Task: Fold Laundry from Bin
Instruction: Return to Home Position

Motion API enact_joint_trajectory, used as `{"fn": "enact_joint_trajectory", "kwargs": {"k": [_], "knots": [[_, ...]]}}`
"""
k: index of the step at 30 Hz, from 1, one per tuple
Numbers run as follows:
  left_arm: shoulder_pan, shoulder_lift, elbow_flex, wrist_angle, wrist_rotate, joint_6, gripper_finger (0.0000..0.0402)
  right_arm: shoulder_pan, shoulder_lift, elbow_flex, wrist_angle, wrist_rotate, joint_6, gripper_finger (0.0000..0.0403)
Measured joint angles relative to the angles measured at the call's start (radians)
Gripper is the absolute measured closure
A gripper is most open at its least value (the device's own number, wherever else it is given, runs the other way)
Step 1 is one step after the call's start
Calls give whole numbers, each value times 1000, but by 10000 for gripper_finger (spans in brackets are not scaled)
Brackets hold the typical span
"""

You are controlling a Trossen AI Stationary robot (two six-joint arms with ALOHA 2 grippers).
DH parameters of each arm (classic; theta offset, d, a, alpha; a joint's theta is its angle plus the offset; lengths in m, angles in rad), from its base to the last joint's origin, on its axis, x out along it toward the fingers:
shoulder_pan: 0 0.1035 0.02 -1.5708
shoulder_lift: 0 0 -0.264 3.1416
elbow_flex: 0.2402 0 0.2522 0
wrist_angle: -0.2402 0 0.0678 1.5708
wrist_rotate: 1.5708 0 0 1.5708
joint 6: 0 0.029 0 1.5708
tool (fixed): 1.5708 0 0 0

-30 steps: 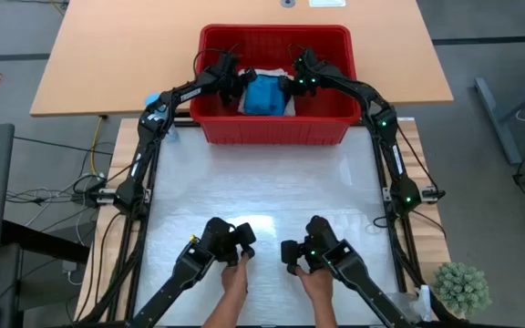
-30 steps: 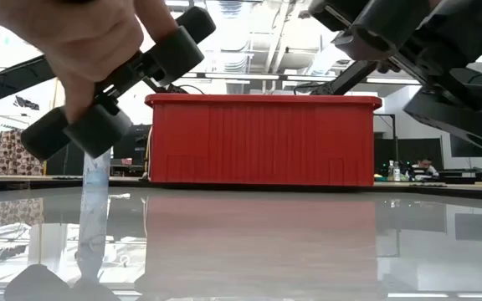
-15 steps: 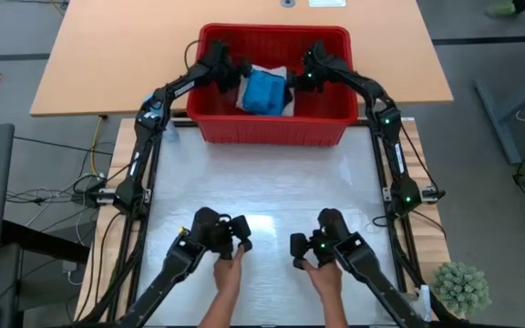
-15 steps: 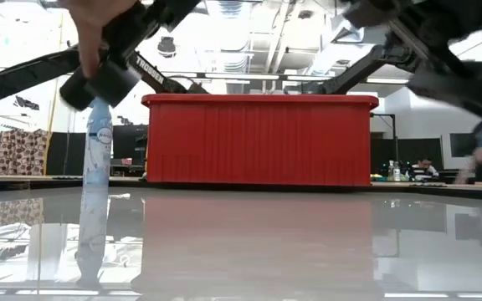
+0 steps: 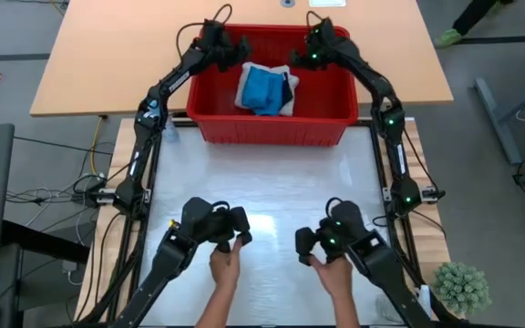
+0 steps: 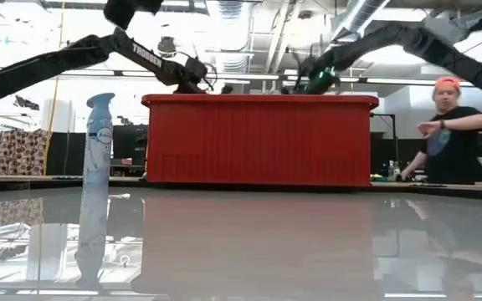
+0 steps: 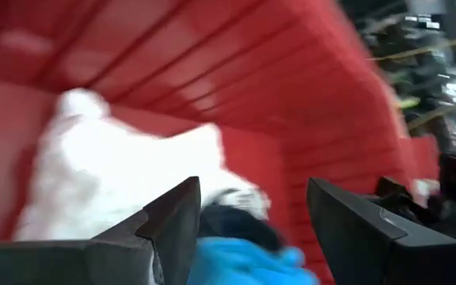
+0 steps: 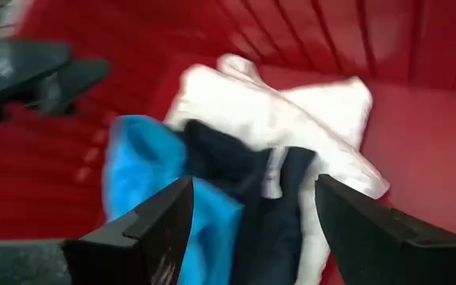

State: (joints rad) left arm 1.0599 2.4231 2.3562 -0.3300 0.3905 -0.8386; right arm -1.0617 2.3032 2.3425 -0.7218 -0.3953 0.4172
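The laundry (image 5: pixel 265 88) lay stacked near the middle of the red bin (image 5: pixel 272 128), with the teal piece on top. The left claw (image 5: pixel 231 50) and right claw (image 5: pixel 306 55) hung just above the rim, 1 on each side of the stack, apart from it, each with its fingers spread.

**Bright overhead light, glare on a glossy table**

Even light is falling from above. In the high view a pale patch of glare is spreading across the shiny table (image 5: pixel 262 182). In the low view the ceiling lights (image 6: pixel 224 17) are washing out the room behind. The tabletop is mirroring the bin (image 6: pixel 258 138) and a spray bottle (image 6: pixel 96 159). Both wrist views are smearing with motion, and the laundry (image 7: pixel 109 182) is showing as soft but distinct patches against blurred red walls.
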Motion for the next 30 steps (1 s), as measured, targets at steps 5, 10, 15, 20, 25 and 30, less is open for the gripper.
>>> {"fn": "enact_joint_trajectory", "kwargs": {"k": [5, 10, 15, 20, 25, 30], "knots": [[-5, -74, -12, 116, 86, -42, 184, 0, -130, 7, -35, -47, -84, 117], [-10, -168, -12, 251, 208, -2, 184, 5, -283, 7, -59, -134, -137, 117], [-20, -322, -13, 255, 229, 92, 184, 32, -463, 8, -169, -158, -198, 117], [-59, -517, -13, 156, 142, 337, 184, 74, -653, 7, -273, -156, -369, 117], [-145, -703, -11, 3, -73, 586, 184, 95, -830, 8, -379, -156, -430, 117], [-207, -850, -13, -162, -172, 712, 184, 145, -1008, 7, -455, -158, -517, 117]]}}
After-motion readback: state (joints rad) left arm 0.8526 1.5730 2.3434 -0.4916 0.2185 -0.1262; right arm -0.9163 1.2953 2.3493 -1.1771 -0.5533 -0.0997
